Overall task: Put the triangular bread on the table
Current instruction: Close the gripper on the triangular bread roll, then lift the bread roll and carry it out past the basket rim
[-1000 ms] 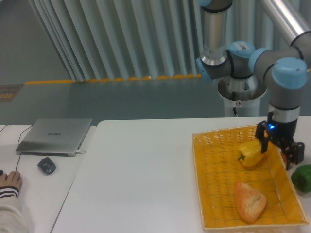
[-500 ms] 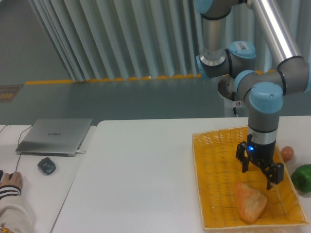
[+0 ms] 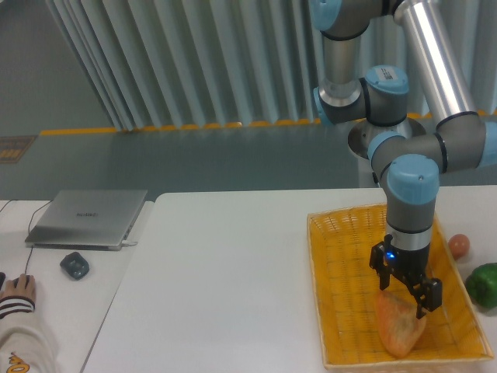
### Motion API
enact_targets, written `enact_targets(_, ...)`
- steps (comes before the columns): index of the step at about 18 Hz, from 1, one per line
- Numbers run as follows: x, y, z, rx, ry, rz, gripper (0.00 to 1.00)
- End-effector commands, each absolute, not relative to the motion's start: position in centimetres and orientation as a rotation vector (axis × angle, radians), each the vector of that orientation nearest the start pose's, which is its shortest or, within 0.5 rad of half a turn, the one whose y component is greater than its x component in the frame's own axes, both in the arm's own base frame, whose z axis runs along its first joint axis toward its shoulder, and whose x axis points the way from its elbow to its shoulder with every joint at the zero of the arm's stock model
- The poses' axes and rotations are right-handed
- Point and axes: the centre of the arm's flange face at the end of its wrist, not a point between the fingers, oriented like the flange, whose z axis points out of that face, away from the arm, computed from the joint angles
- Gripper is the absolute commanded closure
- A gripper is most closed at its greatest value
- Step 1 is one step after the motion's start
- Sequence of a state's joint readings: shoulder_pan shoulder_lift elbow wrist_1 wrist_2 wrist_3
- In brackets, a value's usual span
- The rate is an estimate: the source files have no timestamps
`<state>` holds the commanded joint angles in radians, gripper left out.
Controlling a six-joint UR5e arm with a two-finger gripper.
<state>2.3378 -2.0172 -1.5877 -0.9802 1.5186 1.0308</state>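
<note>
The jaws are spread apart, one finger on each side of the upper part of the triangular bread (image 3: pixel 401 325), and they do not pinch it yet as far as I can see. The gripper (image 3: pixel 404 289) points straight down from the arm (image 3: pixel 409 203), which I think is the right posture for taking a flat piece from above.

In the only view, from the fixed camera, the bread lies inside the yellow basket (image 3: pixel 342 299), near the middle of its front part, with its narrow end toward the front rim. It rests on the woven bottom, so the fingers must go low enough to catch its sides without pushing into the wicker. The basket stands on the right part of the table (image 3: pixel 225 287), and the wide white surface to its left looks like the natural place to put the bread down.

To the right of the basket there are a green pepper (image 3: pixel 483 284) and a small reddish fruit (image 3: pixel 459 245). On the neighbouring desk lie a closed laptop (image 3: pixel 88 217) and a mouse (image 3: pixel 74 265), and a person's hand (image 3: pixel 17 290) rests at the left edge.
</note>
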Motion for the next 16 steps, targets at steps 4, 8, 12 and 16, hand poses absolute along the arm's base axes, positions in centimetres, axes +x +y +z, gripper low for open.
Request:
enact_targets(4, -34.8, 56.2, 27.6, -3.003, 0.405, 0.087, 0.06)
enact_targets(8, -34.8, 56.2, 28.1, -3.000, 0.398, 0.094, 0.72)
enact_targets(12, -34.9, 56.1, 28.6, -2.993, 0.395, 0.103, 1.00)
enact_targets(16, -35.0, 55.3, 31.5, -2.965, 0.386, 0.153, 1.00)
